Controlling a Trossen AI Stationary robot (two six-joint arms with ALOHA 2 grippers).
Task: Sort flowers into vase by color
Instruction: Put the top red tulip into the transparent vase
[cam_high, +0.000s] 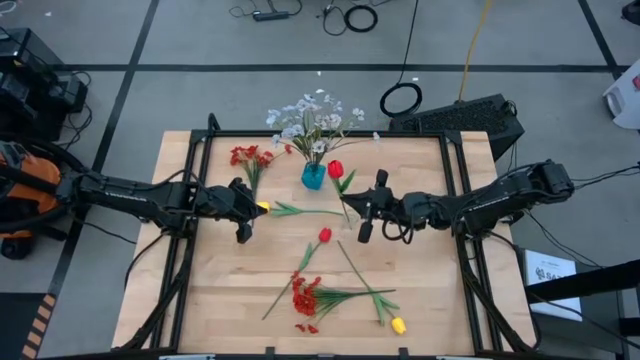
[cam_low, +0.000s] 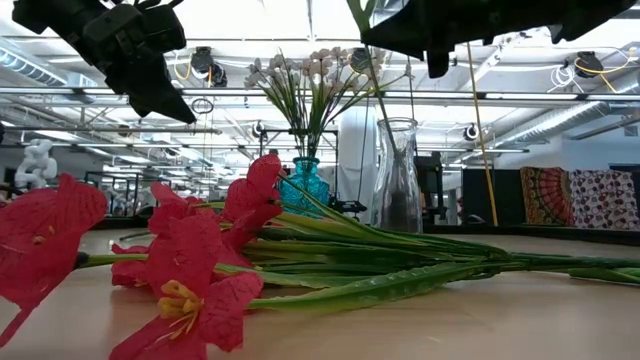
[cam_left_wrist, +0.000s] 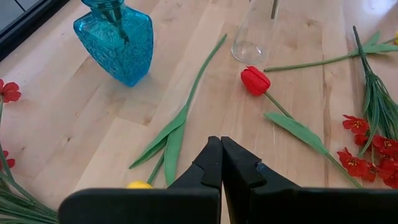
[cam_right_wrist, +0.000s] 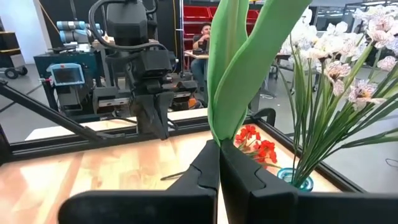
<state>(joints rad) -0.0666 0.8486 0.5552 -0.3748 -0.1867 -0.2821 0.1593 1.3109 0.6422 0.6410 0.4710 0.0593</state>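
My right gripper (cam_right_wrist: 219, 144) is shut on a red tulip (cam_high: 335, 168) and holds it upright over the clear glass vase (cam_low: 397, 175) at the table's middle. The stem's lower end (cam_low: 375, 95) reaches the vase's mouth; whether it is inside, I cannot tell. A blue vase (cam_high: 313, 176) with white blossoms (cam_high: 312, 115) stands behind it. My left gripper (cam_left_wrist: 221, 142) hovers shut and empty over a yellow tulip (cam_high: 262, 207) that lies flat. Also flat on the table are a red tulip (cam_high: 325, 235), two red clusters (cam_high: 250, 157) (cam_high: 305, 297) and another yellow tulip (cam_high: 398, 325). My right gripper pinches the tulip's stem and the base of its long green leaves (cam_right_wrist: 216, 134) between its two fingers. The fingers come level from the table's right and lie across the stem. The tulip stands upright, lifted clear of the table, its leaves rising above the fingers.
The left arm's gripper (cam_right_wrist: 152, 115) stands opposite mine across the vases. Black frame rails (cam_high: 205, 150) run along the table's sides. A person (cam_right_wrist: 202, 37) sits in the room beyond. Bare wood lies near the front left (cam_high: 200, 290).
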